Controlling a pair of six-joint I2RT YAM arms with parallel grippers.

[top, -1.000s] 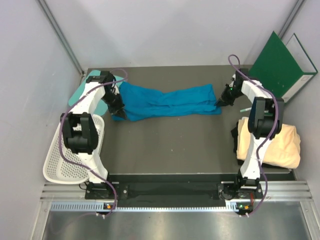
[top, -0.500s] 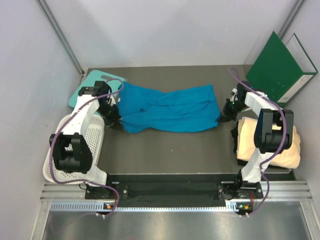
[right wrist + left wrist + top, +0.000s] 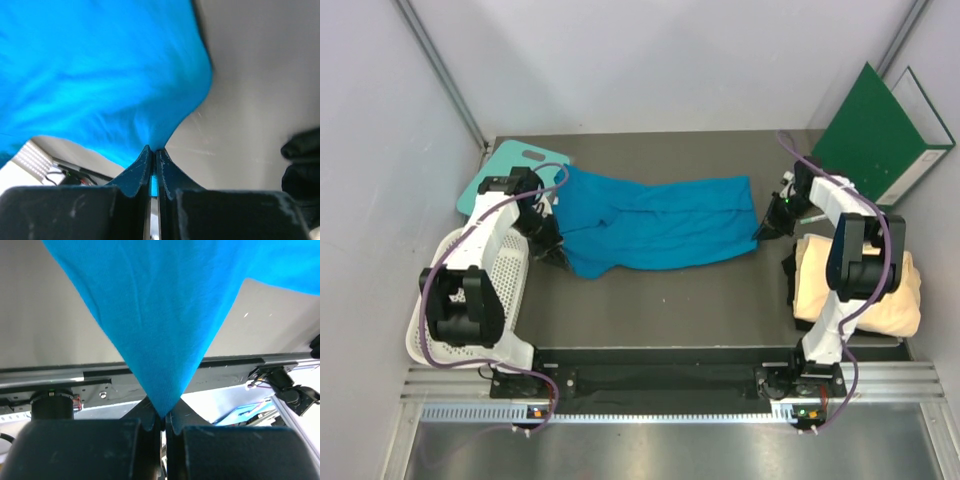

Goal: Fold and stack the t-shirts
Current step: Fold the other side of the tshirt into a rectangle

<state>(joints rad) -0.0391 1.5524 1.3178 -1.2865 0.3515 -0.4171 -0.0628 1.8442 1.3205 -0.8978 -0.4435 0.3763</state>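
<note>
grey tabletop, pale walls — blue t-shirt outstretched

blue t-shirt: at the left wrist, only a pinched corner shows; the rest runs off the top edge.
same cloth, right wrist: smeared with blur, cut off at top and left.
left claw: from above, the tips are too small to make out.
right claw: likewise.
teal board: near part under the left arm.
mesh basket: left and middle part behind that arm.
cream t-shirt: left part behind the right arm.
</note>
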